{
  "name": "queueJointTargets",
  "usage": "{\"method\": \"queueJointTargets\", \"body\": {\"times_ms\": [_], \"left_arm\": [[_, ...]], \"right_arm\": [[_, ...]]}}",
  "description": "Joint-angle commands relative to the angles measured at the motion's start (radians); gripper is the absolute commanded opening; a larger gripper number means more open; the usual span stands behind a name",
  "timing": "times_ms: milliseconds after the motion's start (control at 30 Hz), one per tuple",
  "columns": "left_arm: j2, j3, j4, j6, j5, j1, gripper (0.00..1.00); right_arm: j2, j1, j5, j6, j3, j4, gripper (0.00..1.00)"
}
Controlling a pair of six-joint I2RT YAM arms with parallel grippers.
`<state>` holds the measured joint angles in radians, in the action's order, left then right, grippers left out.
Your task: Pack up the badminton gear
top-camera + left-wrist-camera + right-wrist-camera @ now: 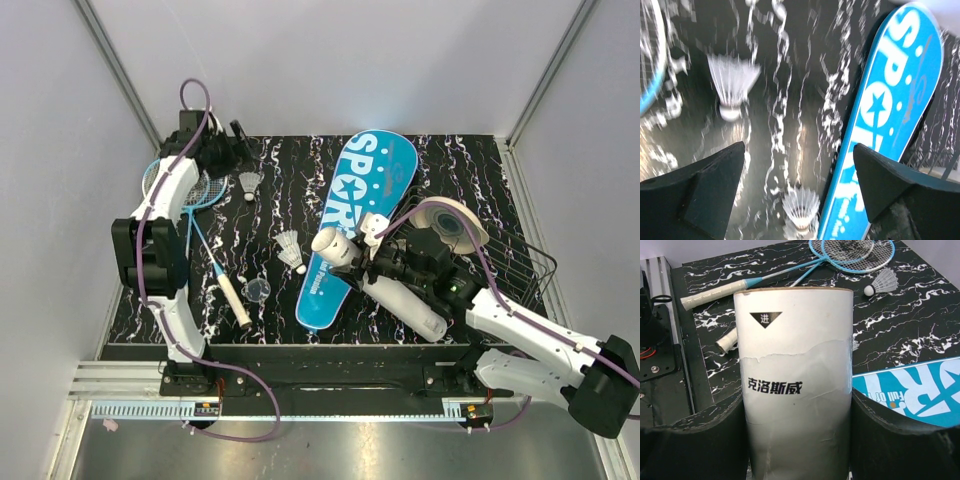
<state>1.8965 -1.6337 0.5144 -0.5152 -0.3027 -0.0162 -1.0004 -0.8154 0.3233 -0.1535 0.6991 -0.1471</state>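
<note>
At upper left of the left wrist view, a shuttlecock (pixel 732 85) lies ahead of my spread left hand (pixel 799 150), cork nearest, while my right hand (pixel 797 440) pinches the tube (pixel 795 365).

Free between far shuttlecock (pixel 250 183) and cover (pixel 365 190), over bare surface (pixel 290 190). Blocked rightward by blue cover, leftward by rackets (pixel 185 190).
</note>
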Motion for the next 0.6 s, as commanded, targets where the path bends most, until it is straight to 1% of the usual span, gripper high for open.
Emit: {"method": "queueJointTargets", "body": {"times_ms": [0, 33, 100, 200, 267, 367, 433, 467, 567], "left_arm": [[0.079, -0.185, -0.013, 0.201, -0.007, 0.015, 0.94], [0.134, -0.213, -0.022, 0.216, -0.024, 0.015, 0.92], [0.185, -0.290, -0.069, 0.228, -0.074, 0.015, 0.90], [0.295, -0.386, -0.123, 0.224, -0.122, 0.035, 0.89], [0.375, -0.445, -0.180, 0.187, -0.176, 0.035, 0.90], [0.450, -0.495, -0.243, 0.113, -0.202, 0.035, 0.89], [0.475, -0.506, -0.264, 0.090, -0.194, 0.032, 0.88], [0.492, -0.518, -0.263, 0.089, -0.172, 0.029, 0.86], [0.515, -0.537, -0.229, 0.119, -0.129, 0.021, 0.85]], "right_arm": [[-0.018, -0.005, 0.042, 0.068, 0.008, -0.054, 0.29], [-0.018, -0.004, 0.045, 0.069, 0.013, -0.037, 0.29], [-0.011, -0.004, 0.049, 0.072, 0.019, -0.026, 0.29], [-0.001, -0.004, 0.045, 0.075, 0.025, 0.001, 0.30], [0.002, -0.004, 0.036, 0.078, 0.030, 0.021, 0.29], [-0.003, -0.004, 0.027, 0.080, 0.034, 0.037, 0.30], [-0.007, -0.005, 0.013, 0.075, 0.036, 0.041, 0.29], [-0.010, -0.005, 0.004, 0.071, 0.036, 0.043, 0.30], [-0.017, -0.005, -0.013, 0.066, 0.037, 0.046, 0.29]]}}
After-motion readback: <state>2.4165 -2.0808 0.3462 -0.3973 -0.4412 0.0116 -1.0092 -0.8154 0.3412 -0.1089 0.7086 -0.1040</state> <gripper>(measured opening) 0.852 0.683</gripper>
